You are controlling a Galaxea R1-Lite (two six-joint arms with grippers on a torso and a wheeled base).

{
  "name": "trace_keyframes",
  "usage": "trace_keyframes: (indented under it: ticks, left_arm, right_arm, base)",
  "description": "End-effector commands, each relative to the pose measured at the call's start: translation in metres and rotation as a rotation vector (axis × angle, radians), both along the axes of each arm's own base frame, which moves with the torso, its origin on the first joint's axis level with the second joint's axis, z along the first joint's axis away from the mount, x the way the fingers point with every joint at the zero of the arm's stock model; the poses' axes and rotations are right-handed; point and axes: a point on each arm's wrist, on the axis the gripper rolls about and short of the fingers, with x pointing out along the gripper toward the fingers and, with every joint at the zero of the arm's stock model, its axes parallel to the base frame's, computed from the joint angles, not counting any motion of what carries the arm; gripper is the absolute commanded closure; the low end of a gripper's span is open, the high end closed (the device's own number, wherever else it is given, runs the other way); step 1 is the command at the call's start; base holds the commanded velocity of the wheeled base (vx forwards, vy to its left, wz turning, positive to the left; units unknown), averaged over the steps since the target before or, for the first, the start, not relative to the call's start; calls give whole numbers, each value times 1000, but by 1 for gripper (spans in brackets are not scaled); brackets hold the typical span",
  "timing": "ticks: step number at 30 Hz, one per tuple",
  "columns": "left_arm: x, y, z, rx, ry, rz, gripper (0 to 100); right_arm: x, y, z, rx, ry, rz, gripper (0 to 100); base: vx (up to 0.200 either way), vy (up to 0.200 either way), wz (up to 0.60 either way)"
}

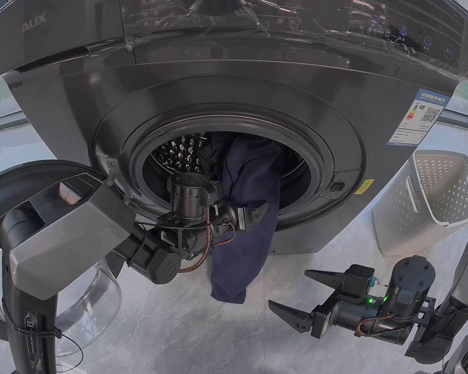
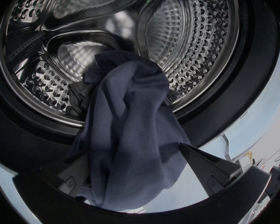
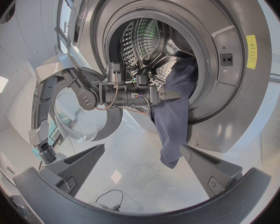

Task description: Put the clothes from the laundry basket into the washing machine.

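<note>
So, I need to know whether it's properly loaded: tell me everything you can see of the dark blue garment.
The dark blue garment is soft, matte, crumpled cloth, only partly loaded. Its upper part lies bunched inside the drum; the rest drapes over the door opening's lower rim and hangs down the washing machine front toward the floor. Its bunched middle sits between the open fingers of the left end effector.

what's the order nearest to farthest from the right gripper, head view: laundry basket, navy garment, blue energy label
1. navy garment, hanging just left of the right gripper
2. laundry basket, standing off to its right
3. blue energy label, high on the washer
</note>
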Motion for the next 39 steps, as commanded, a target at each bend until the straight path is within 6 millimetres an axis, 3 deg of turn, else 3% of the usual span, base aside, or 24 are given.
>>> trace_keyframes:
  ticks: [1, 7, 15, 20, 25, 30, 31, 37, 39]
  left_arm:
    - [8, -2, -18, 27, 18, -4, 100]
    - [24, -6, -18, 10, -23, 7, 100]
    - [49, -16, 36, -128, -190, 19, 100]
    - [68, -26, 54, -199, -270, 39, 100]
    - [83, -32, 61, -238, -331, 94, 100]
    - [84, -28, 58, -230, -318, 104, 100]
    - [81, -27, 56, -219, -302, 103, 0]
    - [57, -14, 60, -171, -232, 103, 0]
    - [35, -4, 56, -121, -167, 86, 0]
  right_arm:
    - [1, 1, -1, -1, 1, -2, 0]
    - [1, 1, -1, -2, 2, 0, 0]
    - [1, 1, -1, 0, 0, 0, 0]
    - [2, 2, 0, 2, -2, 0, 0]
    - [3, 0, 0, 2, 0, -8, 0]
    - [3, 1, 0, 4, -1, -5, 0]
    - [3, 1, 0, 4, -1, -5, 0]
    - [3, 1, 0, 4, -1, -7, 0]
    - [2, 1, 0, 2, 0, -4, 0]
  base:
    - [0, 0, 0]
    - [0, 0, 0]
    - [0, 0, 0]
    - [0, 0, 0]
    - [0, 0, 0]
    - [0, 0, 0]
    - [0, 0, 0]
    - [0, 0, 0]
    - [0, 0, 0]
